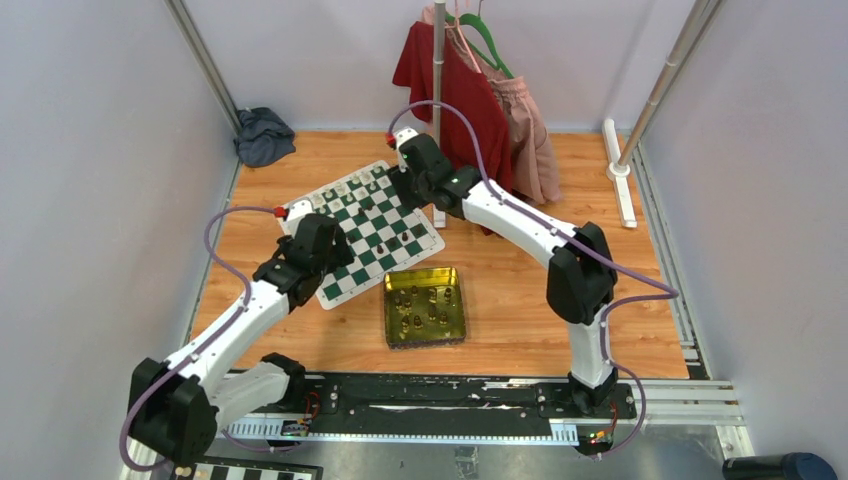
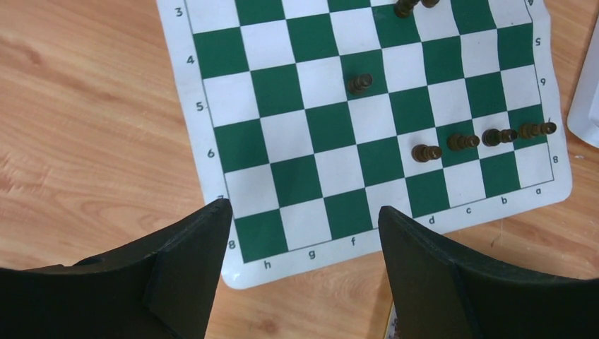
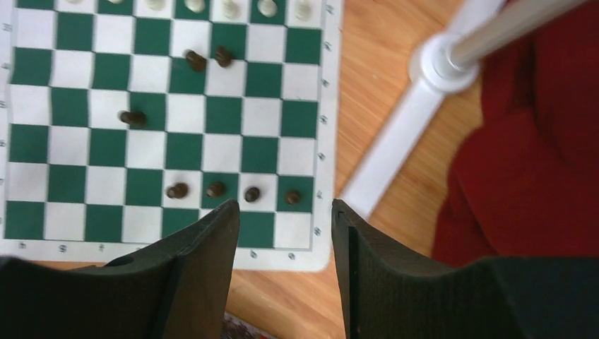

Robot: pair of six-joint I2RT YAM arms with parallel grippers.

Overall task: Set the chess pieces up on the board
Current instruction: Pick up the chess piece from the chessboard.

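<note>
the board (image 1: 385, 250) lay at an angle on the wooden table (image 1: 520, 320), left of centre, with the gold-green tin (image 1: 388, 312) just beside its near edge. it seemed to be kept close as a store, since several dark pieces (image 1: 431, 296) sat inside it. cream pieces (image 3: 267, 7) lined the board's far edge, and four dark pawns (image 2: 463, 141) stood in a row one rank in from its near edge, towards the right. the left gripper (image 2: 300, 212) hung over the near-left corner, jaws wide apart and holding nothing; the right gripper (image 3: 286, 205) hovered above the right side, likewise spread and empty — so the next pick probably had to come from the tin.
</note>
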